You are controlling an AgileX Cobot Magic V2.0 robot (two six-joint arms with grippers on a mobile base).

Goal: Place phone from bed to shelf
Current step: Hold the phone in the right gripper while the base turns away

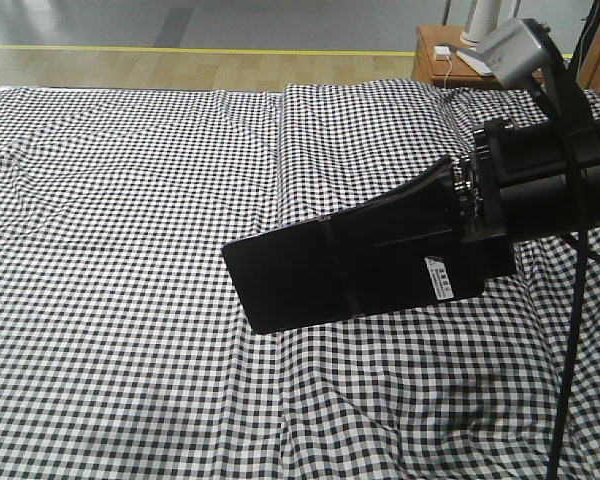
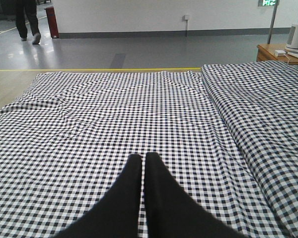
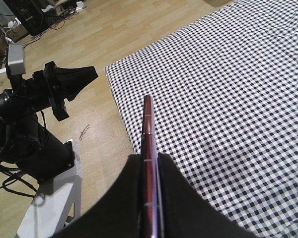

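Front view: the right gripper (image 1: 420, 225) grasps the phone (image 1: 320, 270) by one end and holds it on edge, clear of the checked bed (image 1: 130, 200), so pick-up looks complete and the carry is in hand. Left wrist view: the left gripper (image 2: 144, 166) hangs clenched and empty over the bed. Right wrist view: the phone shows edge-on between the fingers, and with no shelf in sight, the next move likely calls for turning to find it.

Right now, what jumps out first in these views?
The black phone, clamped edge-on in the right gripper, held in the air off the bed. Next, its checked sheet fills the front and left wrist views, the left gripper shut and empty above it.
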